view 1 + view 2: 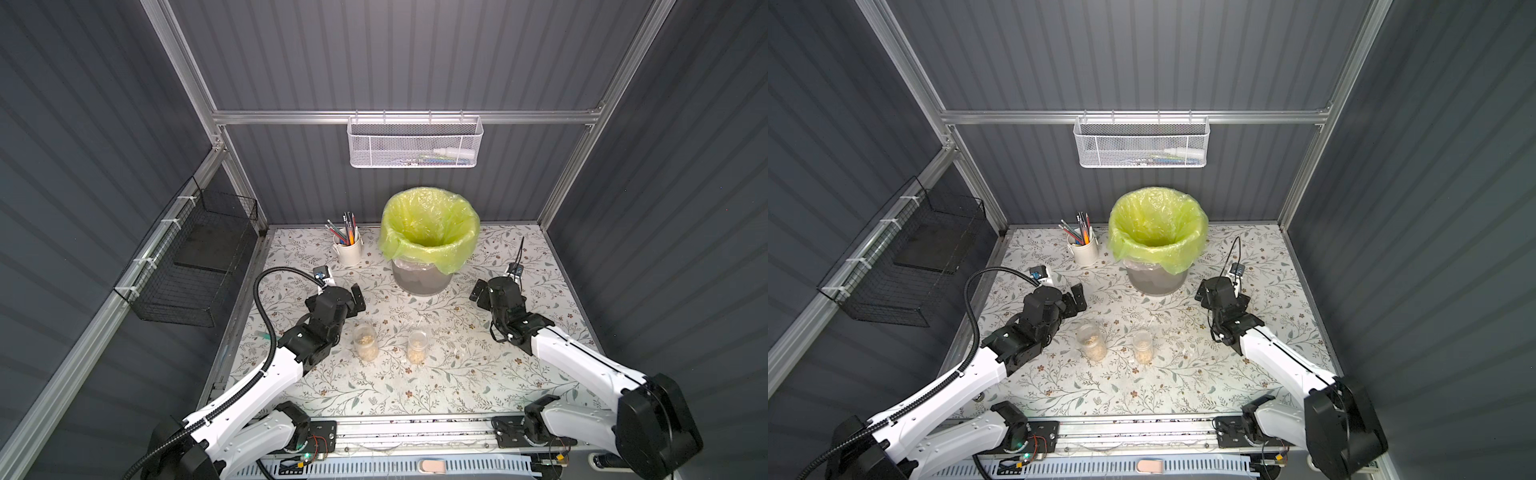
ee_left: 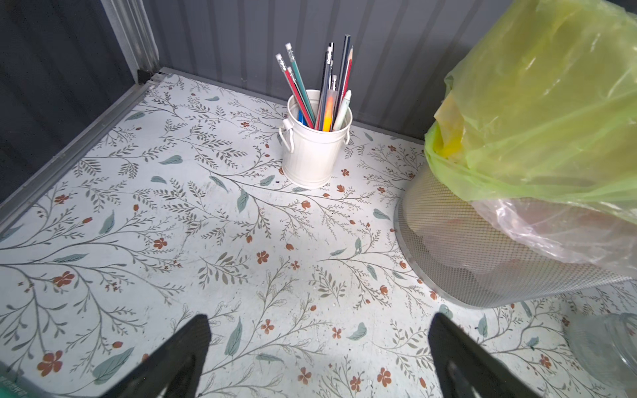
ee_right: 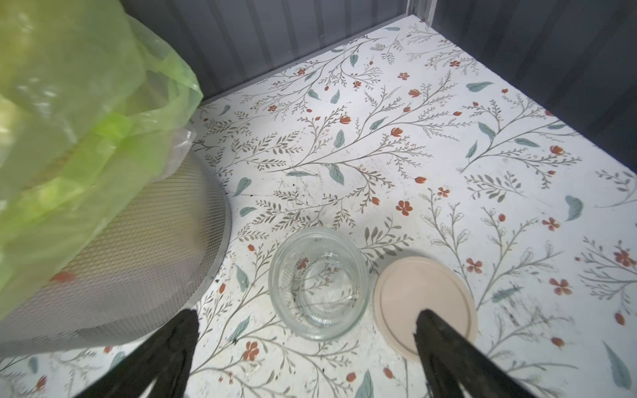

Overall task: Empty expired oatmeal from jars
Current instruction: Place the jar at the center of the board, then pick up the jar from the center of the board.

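Two narrow clear jars stand upright on the floral table, one (image 1: 365, 340) (image 1: 1090, 340) to the left of the other (image 1: 417, 345) (image 1: 1143, 345). Each holds tan oatmeal (image 1: 367, 353) at its bottom. An empty squat jar (image 3: 319, 282) stands by a flat beige lid (image 3: 413, 296) in the right wrist view; neither shows in the top views. My left gripper (image 1: 358, 301) (image 2: 319, 320) is open over bare table, behind the left jar. My right gripper (image 1: 477, 295) (image 3: 306, 315) is open just short of the squat jar, with one finger (image 3: 444, 344) overlapping the lid.
A grey mesh bin (image 1: 419, 282) (image 2: 482, 262) (image 3: 138, 248) with a yellow-green bag (image 1: 430, 224) stands at the back middle. A white mug of pencils (image 1: 348, 249) (image 2: 312, 155) is to its left. A blurred glass jar (image 2: 606, 344) shows at the left wrist view's corner.
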`<action>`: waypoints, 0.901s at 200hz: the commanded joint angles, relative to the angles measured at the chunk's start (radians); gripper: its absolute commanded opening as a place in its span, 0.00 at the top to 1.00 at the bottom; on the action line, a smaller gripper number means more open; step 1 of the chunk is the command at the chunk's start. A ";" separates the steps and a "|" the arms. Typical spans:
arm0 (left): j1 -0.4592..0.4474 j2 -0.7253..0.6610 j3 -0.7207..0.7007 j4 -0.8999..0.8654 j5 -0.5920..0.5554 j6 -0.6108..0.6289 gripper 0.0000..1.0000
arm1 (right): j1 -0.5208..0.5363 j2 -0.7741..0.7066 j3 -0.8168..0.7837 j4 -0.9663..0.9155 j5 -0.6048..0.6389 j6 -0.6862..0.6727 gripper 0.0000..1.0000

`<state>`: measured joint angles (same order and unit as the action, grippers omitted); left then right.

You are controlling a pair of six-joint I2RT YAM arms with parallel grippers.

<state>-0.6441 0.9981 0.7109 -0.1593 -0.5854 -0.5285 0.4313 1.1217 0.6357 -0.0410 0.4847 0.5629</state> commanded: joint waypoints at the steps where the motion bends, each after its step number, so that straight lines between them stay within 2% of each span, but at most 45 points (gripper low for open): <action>1: 0.003 -0.008 0.074 -0.018 -0.021 0.052 0.00 | 0.034 -0.099 0.054 -0.199 -0.073 -0.028 0.01; 25: 0.004 0.048 0.141 -0.029 -0.032 0.124 0.00 | 0.092 -0.161 0.160 -0.416 -0.101 0.029 0.01; 41: 0.004 0.083 0.216 -0.073 0.014 0.163 0.00 | 0.137 -0.171 0.246 -0.541 -0.142 0.084 0.01; 60: 0.004 0.104 0.291 -0.132 0.049 0.193 0.00 | 0.195 -0.148 0.330 -0.620 -0.213 0.068 0.01; 81: 0.004 0.090 0.302 -0.131 0.079 0.245 0.00 | 0.249 -0.079 0.390 -0.684 -0.335 0.013 0.01; 106: 0.004 0.045 0.241 -0.065 0.120 0.293 0.00 | 0.312 -0.033 0.390 -0.686 -0.410 -0.020 0.01; 115: 0.003 0.042 0.244 -0.089 0.113 0.285 0.00 | 0.318 -0.022 0.384 -0.676 -0.454 -0.031 0.01; 137: 0.003 0.043 0.249 -0.146 0.136 0.299 0.00 | 0.339 -0.018 0.370 -0.656 -0.475 -0.075 0.01; 158: 0.001 0.043 0.238 -0.174 0.259 0.341 0.00 | 0.345 -0.043 0.357 -0.633 -0.526 -0.138 0.01; 180: 0.000 0.004 0.150 -0.114 0.365 0.331 0.00 | 0.348 -0.051 0.317 -0.579 -0.650 -0.202 0.01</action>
<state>-0.6441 1.0447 0.9424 -0.2844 -0.3717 -0.2287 0.7719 1.0859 0.9897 -0.6594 -0.0223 0.4580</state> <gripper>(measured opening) 0.997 0.989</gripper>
